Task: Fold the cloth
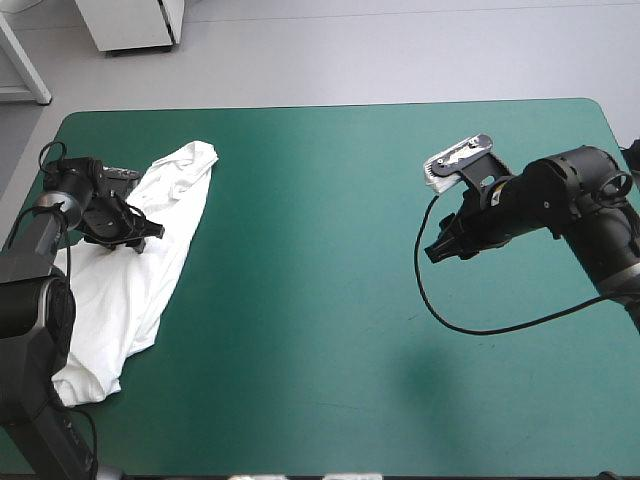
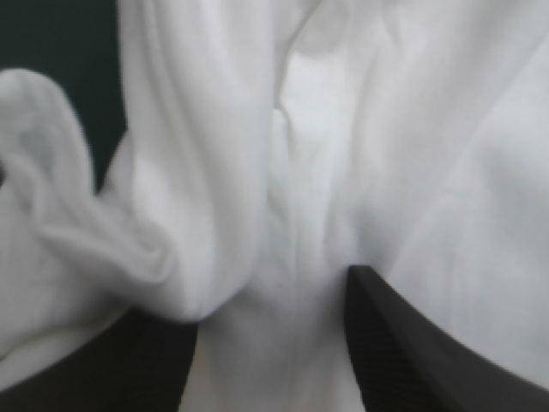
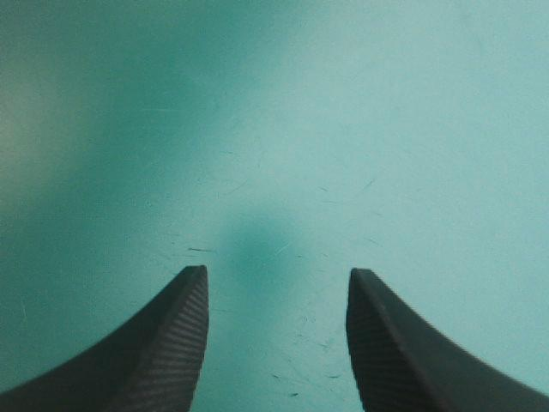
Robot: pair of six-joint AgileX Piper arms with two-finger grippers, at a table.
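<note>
The white T-shirt [image 1: 130, 300] lies crumpled in a long strip along the table's left side, running from the far left toward the near left corner. My left gripper [image 1: 140, 236] is low on its upper half, fingers apart. In the left wrist view the T-shirt [image 2: 326, 154] fills the picture in folds, and cloth lies between the fingers of the open left gripper [image 2: 274, 292], draping over one finger's tip. My right gripper [image 1: 440, 250] hovers far off on the right half of the table. It is open over bare cover [image 3: 277, 279], nothing between its fingers.
The teal-green cover [image 1: 330, 300] spreads wide between the T-shirt and the right arm. The T-shirt's near end lies close to the table's left edge [image 1: 50, 330].
</note>
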